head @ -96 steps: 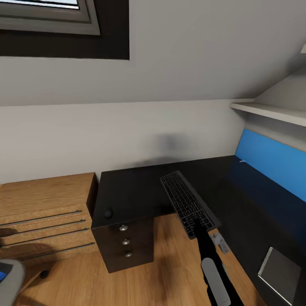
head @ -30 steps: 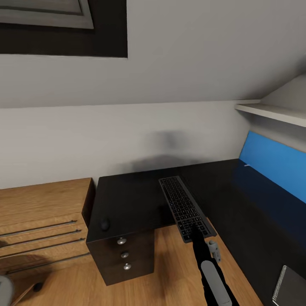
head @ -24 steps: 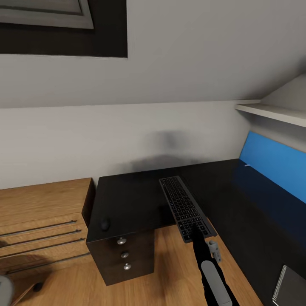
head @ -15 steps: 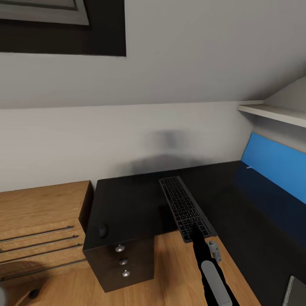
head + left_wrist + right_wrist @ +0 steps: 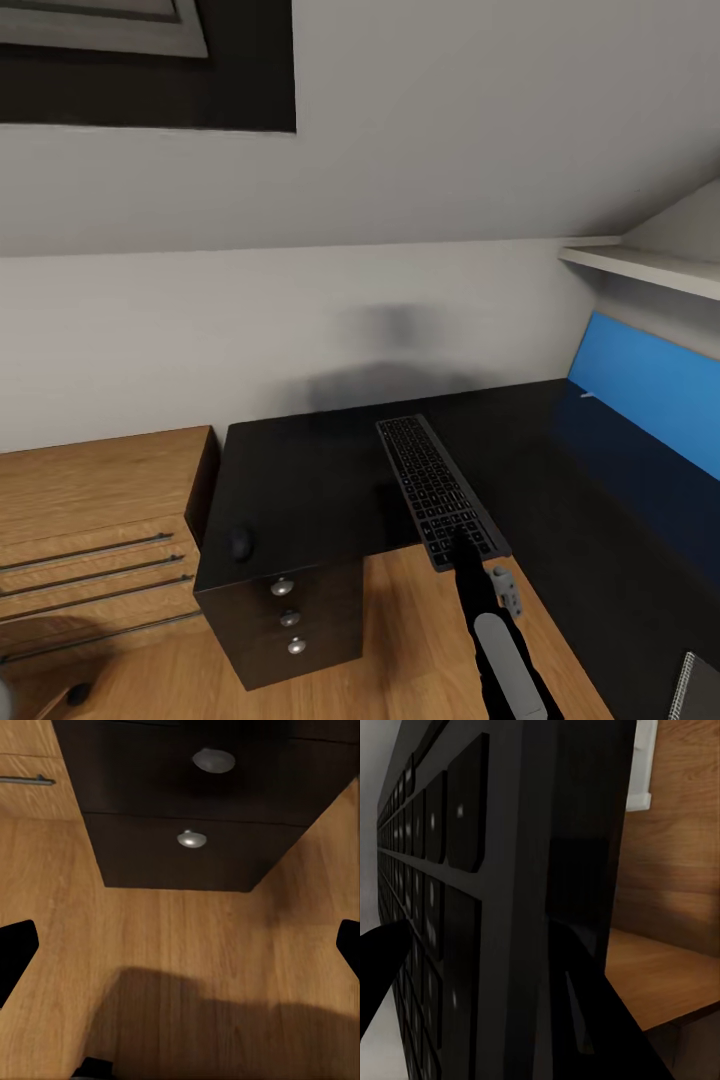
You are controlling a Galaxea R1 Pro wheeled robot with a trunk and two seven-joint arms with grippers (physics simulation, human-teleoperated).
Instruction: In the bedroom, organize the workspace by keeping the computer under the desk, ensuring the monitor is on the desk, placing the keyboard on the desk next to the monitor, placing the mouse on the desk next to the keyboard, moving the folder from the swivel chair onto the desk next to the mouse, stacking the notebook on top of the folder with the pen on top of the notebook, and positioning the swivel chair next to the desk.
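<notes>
My right gripper clamps the keyboard's near end above the desk. The mouse sits near the desk's corner. My left gripper's fingers are spread wide.

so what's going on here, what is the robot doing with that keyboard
The robot's right gripper is clamped on the near end of the keyboard, holding it out over the black desk. The near end of the keyboard juts past the desk's front edge. A small dark mouse sits near the desk's left front corner, and a blue panel shows at the right. The left gripper hangs open over the wood floor by the black drawers.
</notes>
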